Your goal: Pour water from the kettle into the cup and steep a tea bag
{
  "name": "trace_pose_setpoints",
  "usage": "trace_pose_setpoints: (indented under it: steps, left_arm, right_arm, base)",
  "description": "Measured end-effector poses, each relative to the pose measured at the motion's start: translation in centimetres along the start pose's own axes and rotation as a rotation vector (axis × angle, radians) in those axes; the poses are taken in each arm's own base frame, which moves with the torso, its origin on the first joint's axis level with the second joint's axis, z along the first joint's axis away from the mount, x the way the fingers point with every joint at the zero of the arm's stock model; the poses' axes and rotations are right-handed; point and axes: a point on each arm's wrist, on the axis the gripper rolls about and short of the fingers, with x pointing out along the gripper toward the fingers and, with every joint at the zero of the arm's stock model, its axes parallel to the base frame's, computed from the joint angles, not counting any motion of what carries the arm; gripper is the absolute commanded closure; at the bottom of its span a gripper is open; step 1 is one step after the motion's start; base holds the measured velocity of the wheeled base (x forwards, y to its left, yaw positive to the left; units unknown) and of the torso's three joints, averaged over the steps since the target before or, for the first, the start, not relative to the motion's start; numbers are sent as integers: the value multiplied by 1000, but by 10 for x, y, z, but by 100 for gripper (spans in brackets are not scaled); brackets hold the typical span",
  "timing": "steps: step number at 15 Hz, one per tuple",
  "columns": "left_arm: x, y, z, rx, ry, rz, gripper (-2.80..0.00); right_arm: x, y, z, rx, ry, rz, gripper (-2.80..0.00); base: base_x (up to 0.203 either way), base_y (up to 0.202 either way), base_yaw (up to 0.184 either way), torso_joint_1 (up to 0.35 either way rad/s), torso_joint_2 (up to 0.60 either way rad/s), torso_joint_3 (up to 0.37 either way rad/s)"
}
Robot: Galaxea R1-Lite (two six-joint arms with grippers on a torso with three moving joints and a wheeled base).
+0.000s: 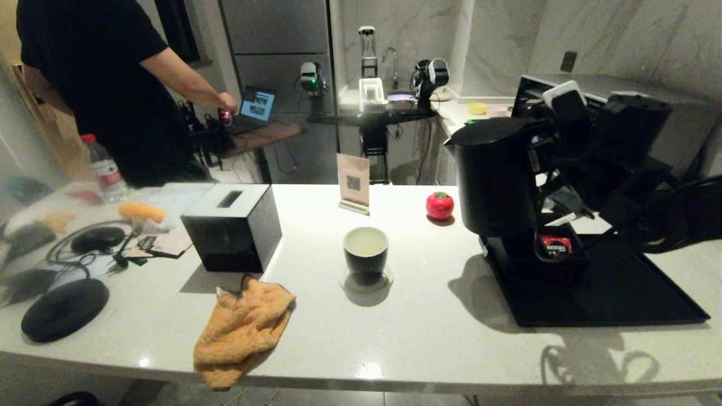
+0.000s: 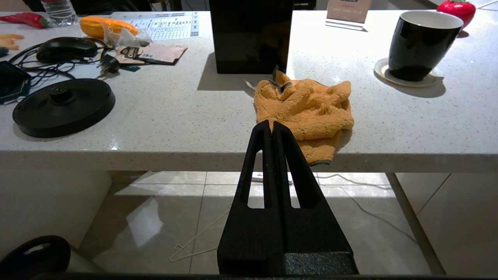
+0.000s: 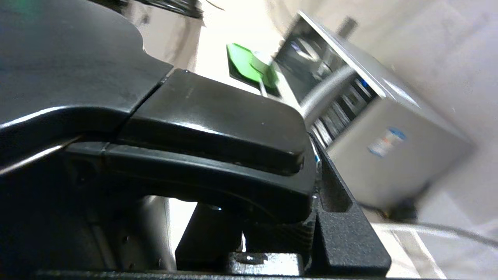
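Black kettle [image 1: 496, 180] handle between right jaws, clamped, aloft right of the cup [image 1: 365, 254].

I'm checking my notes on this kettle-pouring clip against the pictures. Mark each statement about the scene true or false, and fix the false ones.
1. The kettle is held off the counter by the right gripper clamped on its handle. True.
2. The cup lies tipped on its side. False: it stands upright on a small coaster.
3. The left gripper is shut, off the near edge of the counter, holding nothing. True.
4. The orange cloth is draped over the tissue box. False: it lies on the counter in front of the box, hanging over the near edge.
5. The kettle's round base sits directly under the kettle. False: it is at the far left of the counter.
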Motion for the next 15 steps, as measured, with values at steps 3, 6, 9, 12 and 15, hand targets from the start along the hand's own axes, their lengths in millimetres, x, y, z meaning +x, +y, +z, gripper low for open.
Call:
trace_pose_setpoints:
  steps: [3,6,9,12,15]
  left_arm:
    - [0,0,0,0,0,0,0]
    - [0,0,0,0,0,0,0]
    - [0,0,0,0,0,0,0]
    - [0,0,0,0,0,0,0]
    - [0,0,0,0,0,0,0]
  right_arm:
    - [-1,-23,-7,24,22,-54,0]
    - [1,-48,-13,49,37,-121,0]
    - [4,-73,-22,75,54,-193,0]
    - [4,-99,-33,98,70,-269,0]
    - [4,-123,-46,141,93,-341,0]
  base:
    - [0,0,0,0,0,0]
    - [0,0,0,0,0,0]
    - [0,0,0,0,0,0]
    - [0,0,0,0,0,0]
    - [0,0,0,0,0,0]
